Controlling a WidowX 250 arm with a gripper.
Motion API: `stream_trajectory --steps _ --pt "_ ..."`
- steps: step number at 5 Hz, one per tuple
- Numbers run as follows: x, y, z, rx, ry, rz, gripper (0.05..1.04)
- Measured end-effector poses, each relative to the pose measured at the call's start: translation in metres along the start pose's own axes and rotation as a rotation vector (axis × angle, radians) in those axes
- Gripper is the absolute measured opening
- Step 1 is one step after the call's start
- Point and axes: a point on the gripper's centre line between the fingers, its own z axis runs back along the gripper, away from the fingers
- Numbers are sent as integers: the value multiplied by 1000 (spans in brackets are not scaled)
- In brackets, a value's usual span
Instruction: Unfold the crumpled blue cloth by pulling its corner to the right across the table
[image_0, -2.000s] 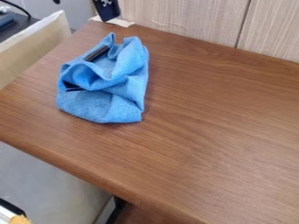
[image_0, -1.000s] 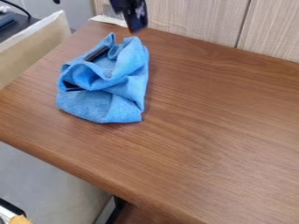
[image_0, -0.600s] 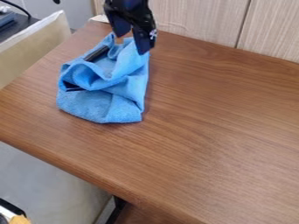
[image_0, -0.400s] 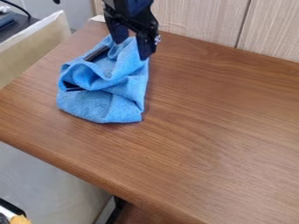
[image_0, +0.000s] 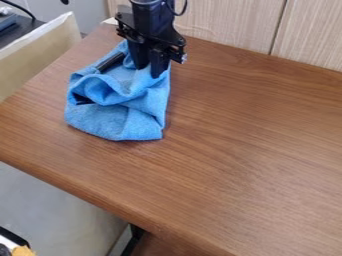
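Observation:
The black gripper (image_0: 148, 71) hangs down from the top edge at the upper right part of a crumpled blue cloth (image_0: 113, 122). Its two fingers stand close together, shut on a fold of the cloth. The cloth lies bunched at the upper left of the wooden table. A black object (image_0: 110, 62) shows among its folds at the upper left, and another dark part (image_0: 83, 100) peeks out of a fold on the left side. Most of what the cloth covers is hidden.
The brown wooden table (image_0: 247, 150) meets a pale wood-grain panel (image_0: 227, 22) at the back. A beige board (image_0: 40, 55) stands beyond the left edge. Black and orange items (image_0: 23, 251) are at the bottom left corner.
The gripper has come down from the top edge onto the cloth, and its fingers have drawn together on it. The cloth's upper folds have shifted slightly.

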Motion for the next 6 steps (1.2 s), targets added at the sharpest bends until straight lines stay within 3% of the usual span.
stream_trajectory --steps 1,2,3,6 --pt "-1 -2 -3 -3 8 29 149" --pt "-1 -2 -3 9 13 11 60" --pt "8 -6 4 25 -8 -16 55" --pt "60 -60 35 27 -153 -136 55"
